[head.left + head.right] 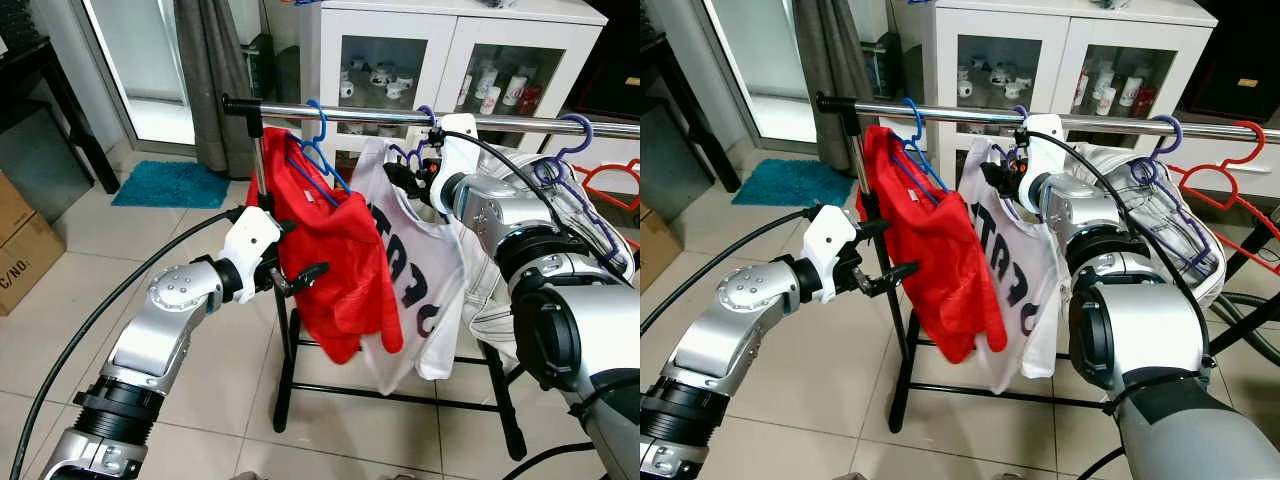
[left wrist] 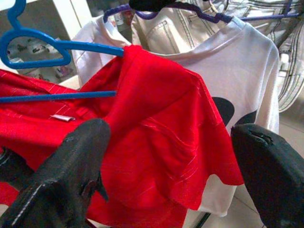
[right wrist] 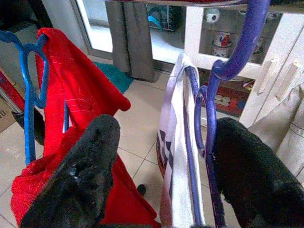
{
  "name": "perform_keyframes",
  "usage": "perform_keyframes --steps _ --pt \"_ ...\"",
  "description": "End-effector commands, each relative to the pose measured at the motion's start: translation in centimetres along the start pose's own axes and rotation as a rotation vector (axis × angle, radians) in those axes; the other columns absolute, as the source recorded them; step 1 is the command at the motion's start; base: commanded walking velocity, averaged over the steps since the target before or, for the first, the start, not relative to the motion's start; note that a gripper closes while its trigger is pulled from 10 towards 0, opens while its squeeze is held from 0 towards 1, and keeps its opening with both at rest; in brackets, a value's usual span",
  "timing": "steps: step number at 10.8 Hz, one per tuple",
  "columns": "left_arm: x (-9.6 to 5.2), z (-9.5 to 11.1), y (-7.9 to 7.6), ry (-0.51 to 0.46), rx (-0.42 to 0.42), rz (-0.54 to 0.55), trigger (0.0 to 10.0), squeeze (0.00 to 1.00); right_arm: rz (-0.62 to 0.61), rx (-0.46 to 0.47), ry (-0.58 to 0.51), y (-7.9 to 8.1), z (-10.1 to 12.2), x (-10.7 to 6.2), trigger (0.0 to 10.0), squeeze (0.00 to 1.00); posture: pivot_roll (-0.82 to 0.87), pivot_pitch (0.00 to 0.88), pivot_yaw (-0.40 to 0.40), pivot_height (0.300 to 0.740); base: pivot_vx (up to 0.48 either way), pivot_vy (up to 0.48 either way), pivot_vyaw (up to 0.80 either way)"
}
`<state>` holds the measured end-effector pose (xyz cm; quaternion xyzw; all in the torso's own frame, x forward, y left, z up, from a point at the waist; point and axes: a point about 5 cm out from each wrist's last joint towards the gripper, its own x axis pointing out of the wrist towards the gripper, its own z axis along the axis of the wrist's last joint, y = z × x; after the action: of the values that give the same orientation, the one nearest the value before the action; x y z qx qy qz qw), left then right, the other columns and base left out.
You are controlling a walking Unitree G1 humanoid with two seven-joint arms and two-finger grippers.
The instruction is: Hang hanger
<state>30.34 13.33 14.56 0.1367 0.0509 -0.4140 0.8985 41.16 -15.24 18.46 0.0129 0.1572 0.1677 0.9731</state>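
Observation:
A chrome rail [image 1: 370,117] on a black rack carries the clothes. A blue hanger [image 1: 318,160] with a red shirt [image 1: 335,250] hangs near the rail's left end. Beside it a purple hanger [image 3: 209,95] bearing a white printed T-shirt [image 1: 420,280] has its hook over the rail. My right gripper [image 1: 405,178] is up at this hanger's neck, open, with the purple wire between its fingers [image 3: 85,171] and close against one of them. My left gripper [image 1: 300,250] stands open just left of the red shirt [image 2: 156,142], holding nothing.
Further right on the rail hangs another purple hanger [image 1: 560,160] with a pale jacket, then a bare red hanger [image 1: 1230,150]. A white glass-door cabinet [image 1: 400,60] stands behind. A teal mat [image 1: 170,185] and a cardboard box [image 1: 20,240] lie on the tiled floor to the left.

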Motion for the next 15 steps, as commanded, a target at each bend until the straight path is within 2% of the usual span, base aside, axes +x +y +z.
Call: perform_keyframes --steps 1,6,15 --pt "0.25 0.53 0.27 -0.009 0.024 0.004 10.0 1.0 -0.002 -0.001 0.012 0.32 0.31 0.13 0.0 0.0 -0.04 0.0 0.017 0.74 0.0 0.0 0.0" --pt "0.24 0.53 0.39 -0.003 0.029 0.007 10.0 1.0 -0.066 0.023 0.017 0.58 0.06 0.39 0.0 0.0 -0.02 0.0 0.01 0.74 0.0 0.0 0.0" --pt "0.67 0.61 0.48 0.005 0.046 -0.002 10.0 1.0 -0.101 0.008 0.017 0.52 0.06 0.43 0.0 0.0 -0.03 0.0 0.027 0.74 0.0 0.0 0.0"
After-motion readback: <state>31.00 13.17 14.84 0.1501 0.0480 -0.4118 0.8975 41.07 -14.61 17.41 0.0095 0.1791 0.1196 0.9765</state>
